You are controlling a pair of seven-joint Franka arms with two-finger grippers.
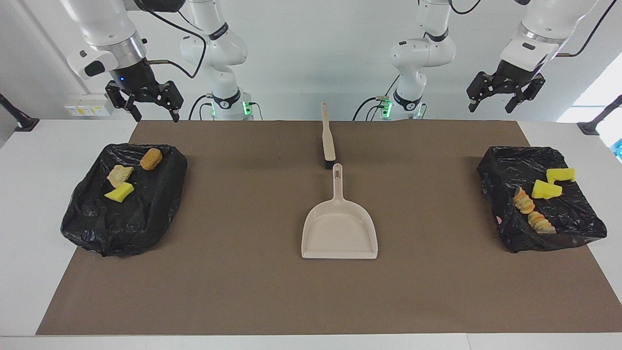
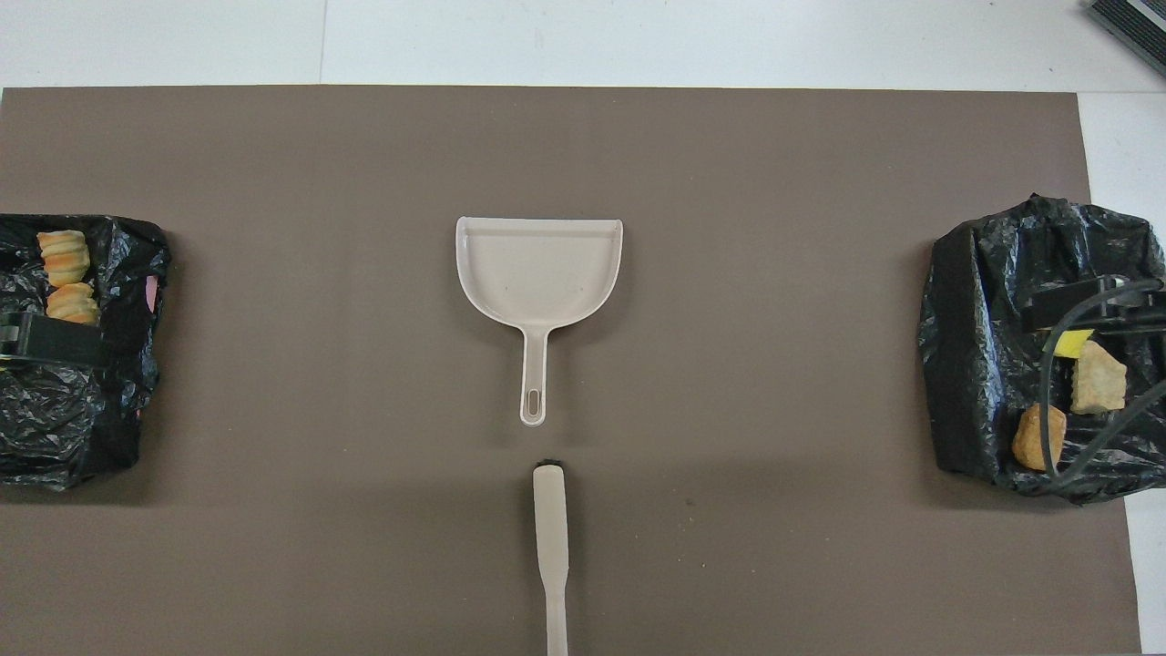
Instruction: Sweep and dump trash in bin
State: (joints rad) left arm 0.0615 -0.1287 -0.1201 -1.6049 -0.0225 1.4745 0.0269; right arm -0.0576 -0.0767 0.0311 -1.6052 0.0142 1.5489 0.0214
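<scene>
At mid-surface my dustpan (image 1: 339,232) lies flat and bare, handle toward the robots, with the brush (image 1: 328,140) just nearer them, almost end to end with it. Trash (image 1: 536,200) sits in two black-bagged bins: four scraps in the bin (image 1: 578,228) at the left arm's end, three in the other bin (image 1: 92,228) at the right arm's end. None is visible on the mat (image 1: 233,291). Left gripper (image 1: 499,101) hangs high over the mat's corner by its bin, fingers wide, holding nothing. Right gripper (image 1: 154,111) likewise, wide and empty. I judge sweeping and dumping done; what remains is parking both arms.
</scene>
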